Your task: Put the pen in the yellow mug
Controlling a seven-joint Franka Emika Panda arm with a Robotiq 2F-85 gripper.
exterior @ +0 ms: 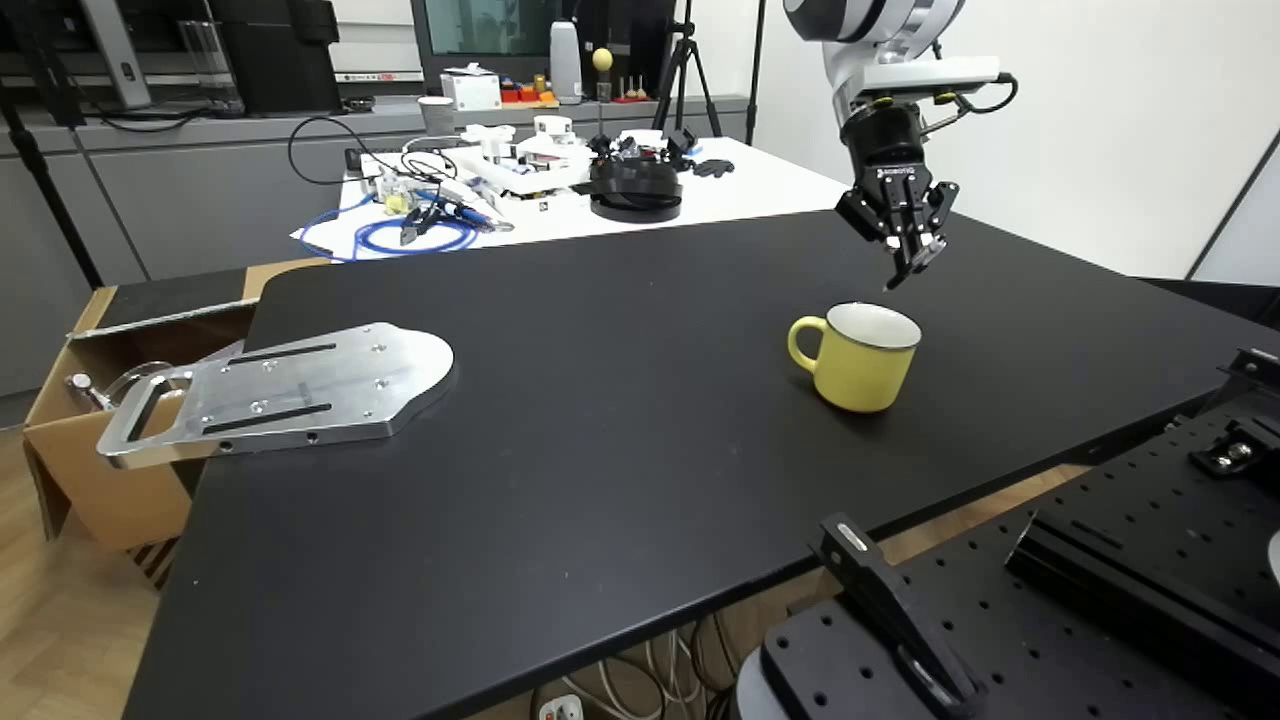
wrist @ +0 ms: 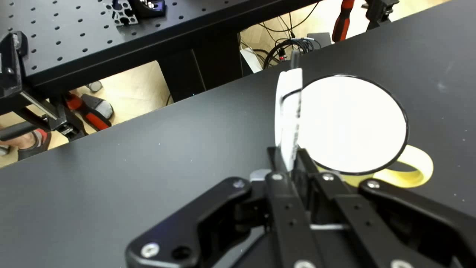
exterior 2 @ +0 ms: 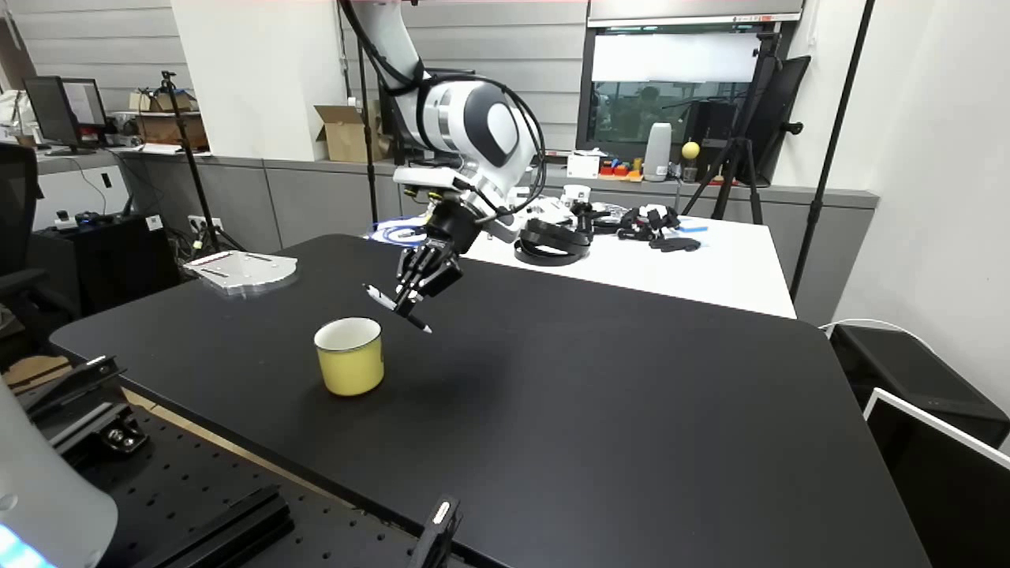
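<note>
The yellow mug (exterior: 862, 378) stands upright on the black table, and it also shows in an exterior view (exterior 2: 351, 368). My gripper (exterior 2: 406, 301) is shut on the pen (exterior 2: 382, 297), above the table and a little behind the mug there. The pen is white with a dark end and is held tilted, its dark end lower. In an exterior view my gripper (exterior: 908, 252) is above and behind the mug, and most of the pen is hidden. In the wrist view the pen (wrist: 288, 115) sticks out between the fingertips and overlaps the left rim of the mug (wrist: 420, 167); they look apart.
A silver metal plate with a handle (exterior: 290, 388) lies at the table's edge, over a cardboard box (exterior: 110, 480). The perforated black robot mount (exterior: 1080, 590) borders the table (exterior: 560, 480). A white table (exterior: 790, 178) with cables and devices stands behind.
</note>
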